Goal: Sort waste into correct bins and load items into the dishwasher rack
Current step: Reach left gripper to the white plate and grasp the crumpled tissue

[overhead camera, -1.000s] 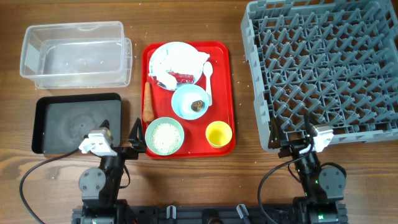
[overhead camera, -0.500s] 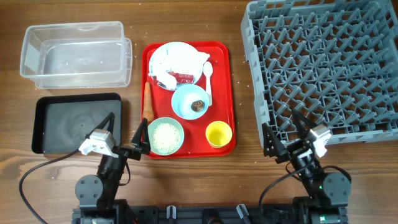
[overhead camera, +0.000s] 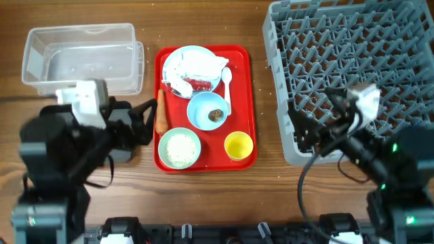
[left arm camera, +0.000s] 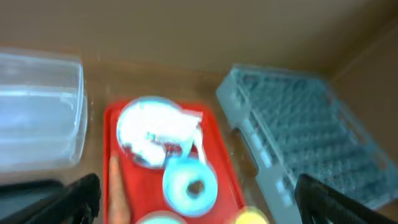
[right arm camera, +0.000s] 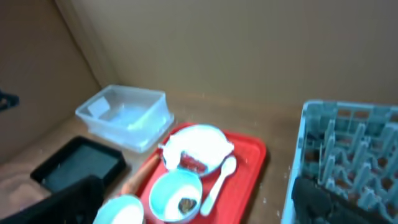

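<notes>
On the red tray (overhead camera: 243, 81) a pale-blue plate (overhead camera: 193, 64) holds crumpled tissue (overhead camera: 183, 71) and a red wrapper (overhead camera: 199, 84). Beside it lie the white spoon (overhead camera: 227, 85), a light-blue bowl (overhead camera: 209, 110) with a brown lump (overhead camera: 216, 114), a pale-green bowl (overhead camera: 180, 148) of rice and a yellow cup (overhead camera: 239, 146). The carrot (overhead camera: 161, 112) rests on the tray's left rim. My left gripper (overhead camera: 144, 122) (left arm camera: 198, 186) hovers open left of the tray. Over the grey rack's (overhead camera: 352, 61) near-left corner my right gripper (overhead camera: 313, 129) (right arm camera: 199, 186) is open, and neither gripper holds anything.
The clear tub (overhead camera: 81, 57) stands at the back left. My raised left arm hides nearly all of the black tray in the overhead view; it shows in the right wrist view (right arm camera: 78, 163). Bare wood separates the red tray from the rack.
Both arms have lifted from the front edge and swung out over the table. The left now covers the black tray and the right overhangs the rack's corner. Both grippers stayed open.
</notes>
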Tool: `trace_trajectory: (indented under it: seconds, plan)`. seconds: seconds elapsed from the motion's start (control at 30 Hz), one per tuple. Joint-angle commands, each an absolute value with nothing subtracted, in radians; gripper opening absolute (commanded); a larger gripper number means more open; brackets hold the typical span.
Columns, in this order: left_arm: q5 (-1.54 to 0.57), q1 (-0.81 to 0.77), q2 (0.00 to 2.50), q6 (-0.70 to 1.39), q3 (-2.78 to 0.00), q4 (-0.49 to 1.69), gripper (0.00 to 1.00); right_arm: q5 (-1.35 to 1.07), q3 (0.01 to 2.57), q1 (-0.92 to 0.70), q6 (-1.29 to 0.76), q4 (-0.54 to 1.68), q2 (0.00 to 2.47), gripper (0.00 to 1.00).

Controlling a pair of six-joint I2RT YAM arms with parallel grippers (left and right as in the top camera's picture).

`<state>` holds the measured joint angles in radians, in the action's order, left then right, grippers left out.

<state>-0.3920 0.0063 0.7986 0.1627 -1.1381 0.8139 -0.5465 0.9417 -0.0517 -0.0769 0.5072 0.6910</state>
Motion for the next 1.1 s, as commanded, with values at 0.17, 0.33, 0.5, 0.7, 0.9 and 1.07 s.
trace_trajectory:
  seconds: [0.17, 0.33, 0.5, 0.7, 0.9, 1.07]
  plan:
    - [-0.361, 0.002, 1.39, 0.064, -1.425, 1.1, 1.0, -0.773, 1.218, -0.055, -0.03, 0.825, 1.145, 1.0]
    - [-0.435, -0.019, 1.563, 0.078, -1.425, 1.01, 1.0, -0.771, 1.217, -0.055, -0.026, 0.823, 1.206, 1.0]
    - [-0.024, -0.229, 1.635, 0.309, -1.427, 0.77, 0.99, -0.741, 1.217, -0.055, -0.026, 0.839, 1.206, 1.0]
    - [0.227, -0.4, 1.85, 0.253, -1.427, 0.498, 1.0, -0.739, 1.217, -0.055, -0.022, 0.868, 1.206, 1.0]
    - [0.214, -0.407, 2.04, 0.239, -1.427, 0.384, 1.0, -0.724, 1.217, -0.055, 0.0, 0.91, 1.206, 1.0]
    - [0.149, -0.407, 2.154, 0.187, -1.427, 0.366, 1.0, -0.702, 1.217, -0.055, 0.0, 0.925, 1.206, 1.0]
